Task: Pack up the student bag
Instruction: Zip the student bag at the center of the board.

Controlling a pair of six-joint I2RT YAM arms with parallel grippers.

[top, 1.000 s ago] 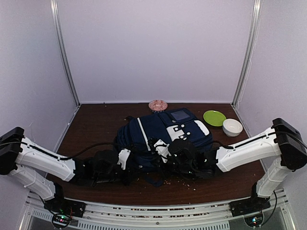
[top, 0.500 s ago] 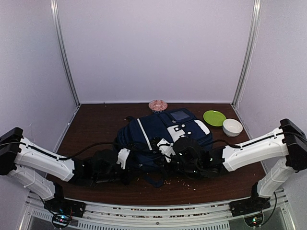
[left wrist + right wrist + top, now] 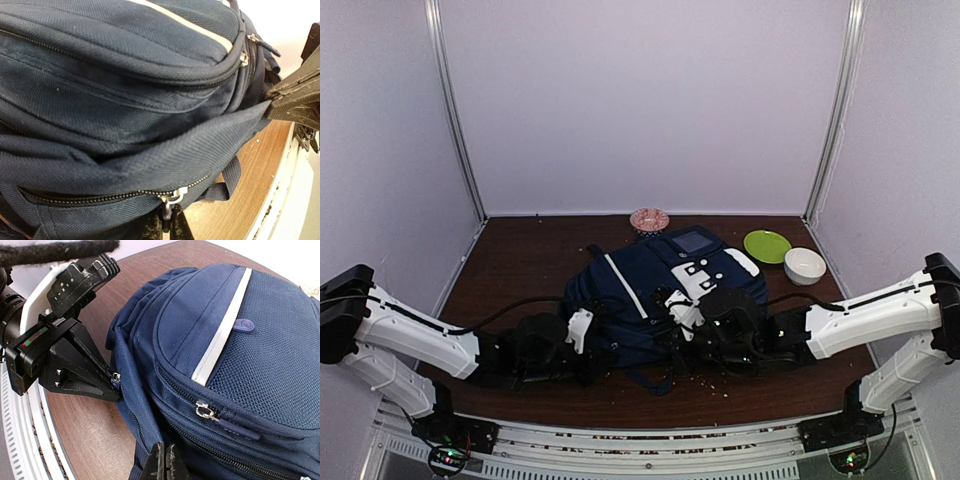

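Navy student bag (image 3: 665,268) lies mid-frame on my desk (image 3: 520,250) in the top view. My left tool (image 3: 167,222), cut off at the bottom edge, is clamped on a zip pull (image 3: 173,195). My right tool (image 3: 164,455) pinches a fold of bag fabric. From above, both tips blur into the dark cloth.

The student bag (image 3: 650,290) lies on the table (image 3: 520,260) between my left gripper (image 3: 167,226) and right gripper (image 3: 164,460), with the plate (image 3: 767,246) and bowl (image 3: 805,265) behind to its right.
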